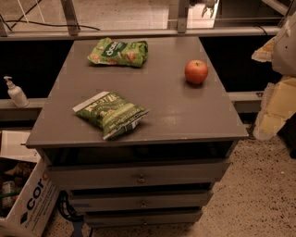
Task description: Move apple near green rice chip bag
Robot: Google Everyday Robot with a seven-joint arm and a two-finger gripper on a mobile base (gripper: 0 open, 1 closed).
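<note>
Grey cabinet top (pixel 175 111) carries the apple (pixel 196 71) near its right edge, well apart from the green rice chip bag (pixel 118 52) at rear left; the gripper (pixel 280 88), at the right frame margin with its open-or-closed state impossible to tell, could nudge the round apple so that it rolls over that edge.

Gripper (pixel 209 8) at right edge, above centre, mostly cut off by frame; arm (pixel 286 44) partly visible at right edge.
</note>
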